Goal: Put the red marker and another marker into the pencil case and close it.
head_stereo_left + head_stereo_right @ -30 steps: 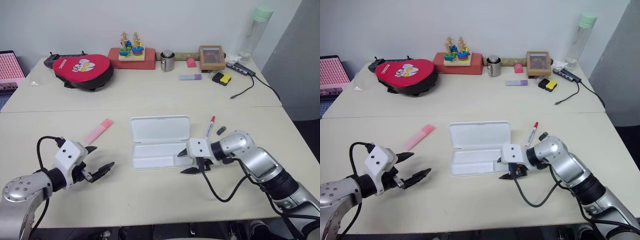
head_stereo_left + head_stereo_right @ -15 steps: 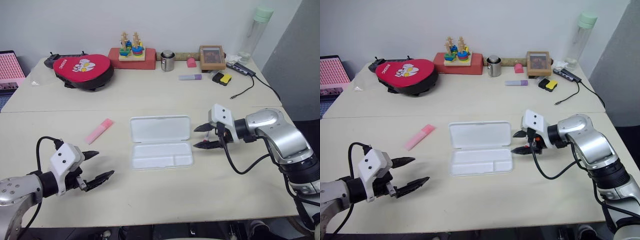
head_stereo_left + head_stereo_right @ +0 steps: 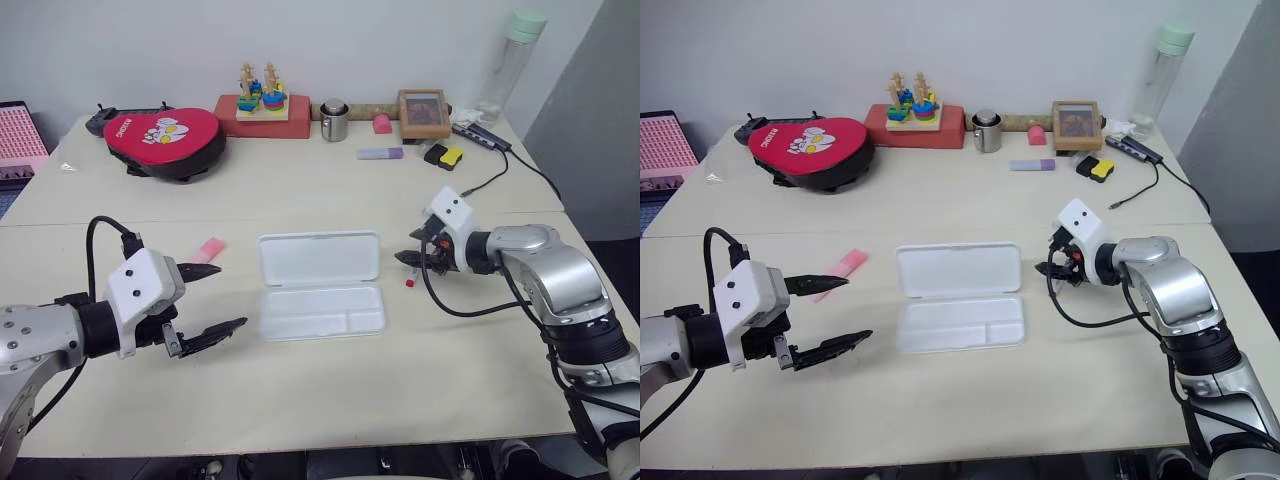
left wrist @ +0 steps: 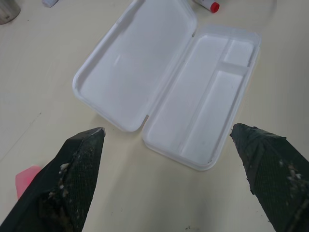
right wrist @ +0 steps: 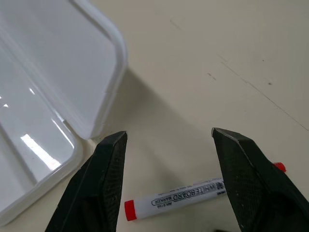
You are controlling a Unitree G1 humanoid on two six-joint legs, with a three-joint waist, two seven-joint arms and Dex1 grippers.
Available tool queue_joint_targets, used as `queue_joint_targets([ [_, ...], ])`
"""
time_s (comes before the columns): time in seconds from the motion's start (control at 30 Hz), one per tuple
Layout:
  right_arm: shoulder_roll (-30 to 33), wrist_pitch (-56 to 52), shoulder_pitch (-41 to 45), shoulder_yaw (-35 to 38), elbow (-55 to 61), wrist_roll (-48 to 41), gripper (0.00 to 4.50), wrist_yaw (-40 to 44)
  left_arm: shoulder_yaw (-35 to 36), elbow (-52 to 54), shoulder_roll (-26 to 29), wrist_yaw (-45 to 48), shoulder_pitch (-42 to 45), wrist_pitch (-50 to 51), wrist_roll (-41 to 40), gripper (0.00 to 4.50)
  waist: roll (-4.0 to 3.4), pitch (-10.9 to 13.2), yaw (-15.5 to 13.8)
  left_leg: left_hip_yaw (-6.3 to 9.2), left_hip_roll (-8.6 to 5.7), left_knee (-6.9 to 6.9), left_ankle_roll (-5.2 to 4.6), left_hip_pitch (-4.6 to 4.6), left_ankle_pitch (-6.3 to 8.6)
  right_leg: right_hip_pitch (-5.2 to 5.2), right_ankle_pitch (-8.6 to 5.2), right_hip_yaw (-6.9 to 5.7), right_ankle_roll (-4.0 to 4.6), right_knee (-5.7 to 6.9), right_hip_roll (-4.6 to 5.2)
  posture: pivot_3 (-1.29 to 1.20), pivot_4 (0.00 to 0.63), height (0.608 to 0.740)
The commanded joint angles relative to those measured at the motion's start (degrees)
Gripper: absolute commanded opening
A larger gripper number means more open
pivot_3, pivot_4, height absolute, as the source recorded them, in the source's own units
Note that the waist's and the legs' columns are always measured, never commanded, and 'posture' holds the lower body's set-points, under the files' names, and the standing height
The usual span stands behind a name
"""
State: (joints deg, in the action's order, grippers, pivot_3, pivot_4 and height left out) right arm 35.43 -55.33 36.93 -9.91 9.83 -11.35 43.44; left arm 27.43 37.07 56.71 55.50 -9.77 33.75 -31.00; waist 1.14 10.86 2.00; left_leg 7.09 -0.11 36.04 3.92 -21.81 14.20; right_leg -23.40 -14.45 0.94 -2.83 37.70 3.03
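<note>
Pencil case (image 3: 321,284): I see it lying open mid-counter, lid flat on the far side, divided tray on the near side, nothing in the tray.
Case edges: bare counter (image 3: 400,380) all round it; its right short edge is near the red marker, its left edge well apart from the pink highlighter.
Red marker (image 5: 176,198): lying flat on the counter just right of the case, under my right end effector; in the right wrist view it sits between the two fingers, touching neither.
Pink highlighter (image 3: 840,268): lying on the counter left of the case, partly hidden behind my left end effector's upper finger.
Left end effector (image 3: 216,298): spread wide, holding nothing, hovering above the counter left of the case and pointing toward it; the left wrist view looks across the open case with a corner of the highlighter beside one finger.
Right end effector (image 3: 411,248): fingers apart, gripping nothing, poised over the red marker.
Open room: wide bare counter near me in front of the case; a clear strip between the case and each end effector.
Far edge: red pouch (image 3: 165,141), wooden stacking toy (image 3: 260,95), metal cup (image 3: 334,121), purple highlighter (image 3: 381,154), framed picture (image 3: 424,114) and bottle (image 3: 508,62), all well apart from the working area.
</note>
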Motion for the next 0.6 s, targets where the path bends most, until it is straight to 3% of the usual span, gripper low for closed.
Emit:
queue_joint_targets([
  [0.03, -2.45, -4.31, -0.68, 3.64, 2.43, 0.77, 2.92, -6.81, -0.82, 0.74, 0.04, -1.00, 0.40, -0.76, 1.02, 4.50, 0.00, 0.00, 0.00, 0.00, 0.01, 0.00, 0.00, 0.00, 0.00, 0.00, 0.01, 0.00, 0.01, 0.00, 0.00, 0.00, 0.150, 0.740],
  [0.37, -11.30, -12.25, 2.57, 6.95, -1.61, 0.83, 2.92, -17.03, -3.99, -0.23, -1.51, -2.93, 3.54, -1.57, 0.97, 4.50, -0.01, 0.00, -0.02, 0.00, 0.00, 0.02, 0.00, 0.00, 0.00, -0.02, 0.02, 0.01, 0.03, 0.06, -0.01, 0.00, 0.150, 0.740],
  [0.6, -12.68, -13.21, 2.40, 7.71, -2.31, 1.45, 2.92, -20.91, -3.91, 0.77, -2.05, -3.60, 2.41, -1.41, 1.02, 4.50, -0.01, 0.01, 0.00, 0.00, 0.00, -0.01, -0.01, -0.05, 0.00, -0.07, 0.14, 0.01, 0.23, 0.06, -0.01, 0.00, 0.150, 0.740],
])
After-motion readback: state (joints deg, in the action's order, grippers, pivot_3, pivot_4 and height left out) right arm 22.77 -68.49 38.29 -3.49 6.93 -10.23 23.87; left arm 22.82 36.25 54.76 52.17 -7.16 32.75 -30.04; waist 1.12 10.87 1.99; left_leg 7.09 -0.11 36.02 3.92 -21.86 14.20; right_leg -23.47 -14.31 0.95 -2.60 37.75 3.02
